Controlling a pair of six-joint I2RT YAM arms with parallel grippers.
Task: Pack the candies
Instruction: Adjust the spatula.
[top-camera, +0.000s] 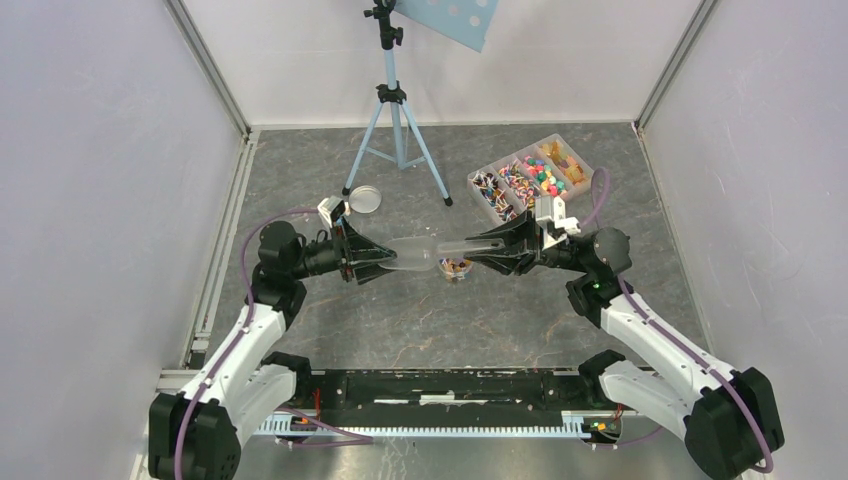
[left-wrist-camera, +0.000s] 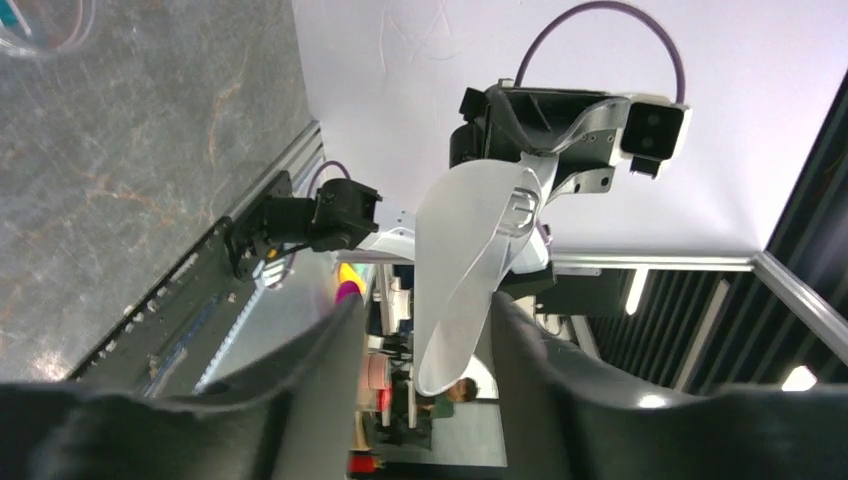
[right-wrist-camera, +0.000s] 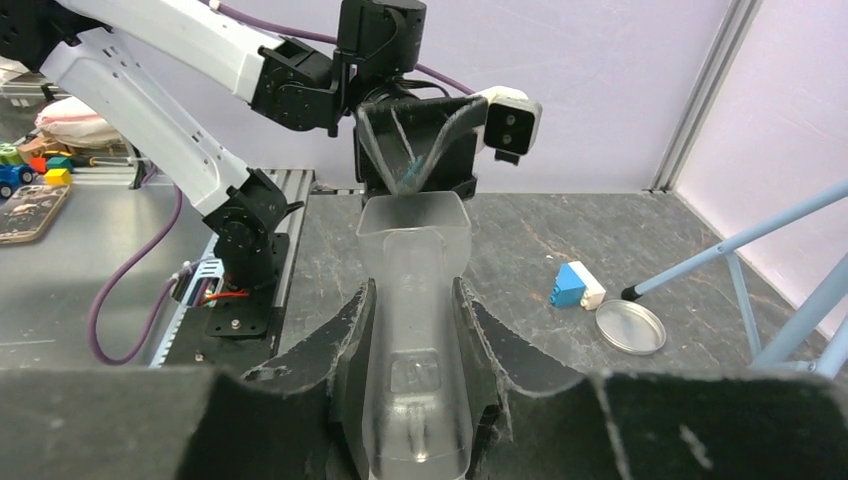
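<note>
The candies (top-camera: 530, 172) lie sorted in a clear compartment box (top-camera: 578, 160) at the back right. A few more fill a small clear cup (top-camera: 456, 267) under the arms. My right gripper (right-wrist-camera: 415, 330) is shut on the handle of a translucent plastic scoop (right-wrist-camera: 412, 250), held level above the table. It also shows in the top view (top-camera: 470, 252). The scoop's mouth (left-wrist-camera: 465, 260) reaches between the fingers of my left gripper (left-wrist-camera: 428, 330), which stand apart with a gap on one side. The scoop (top-camera: 418, 254) looks empty.
A round clear lid (top-camera: 365, 198) lies at the back left, also in the right wrist view (right-wrist-camera: 630, 327), beside a blue-and-white block (right-wrist-camera: 577, 285). A blue tripod (top-camera: 395, 130) stands at the back centre. A black rail (top-camera: 440, 395) runs along the near edge.
</note>
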